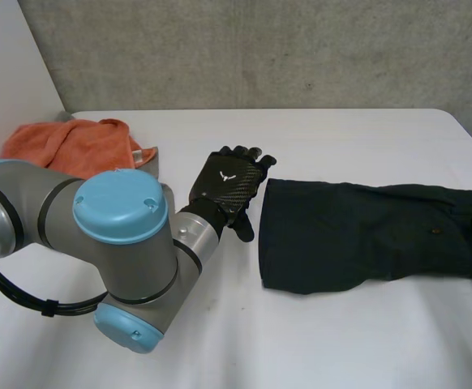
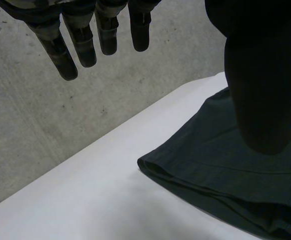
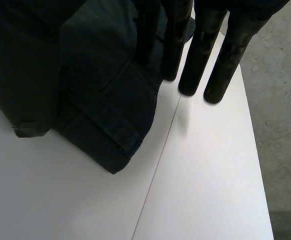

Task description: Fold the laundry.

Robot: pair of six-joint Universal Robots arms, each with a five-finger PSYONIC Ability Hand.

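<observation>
Left robot hand [image 1: 226,188], right robot hand [image 3: 229,52] straight-fingered at ends of dark garment [image 1: 358,235]; orange towel [image 1: 74,146] nearby

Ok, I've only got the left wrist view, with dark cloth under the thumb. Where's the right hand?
Observer: The right hand is on the dark garment at its opposite end, with its fingers straight.
Operator: Any other laundry out?
Observer: Yes, an orange cloth lies bunched beyond the left arm, apart from the dark garment.
</observation>
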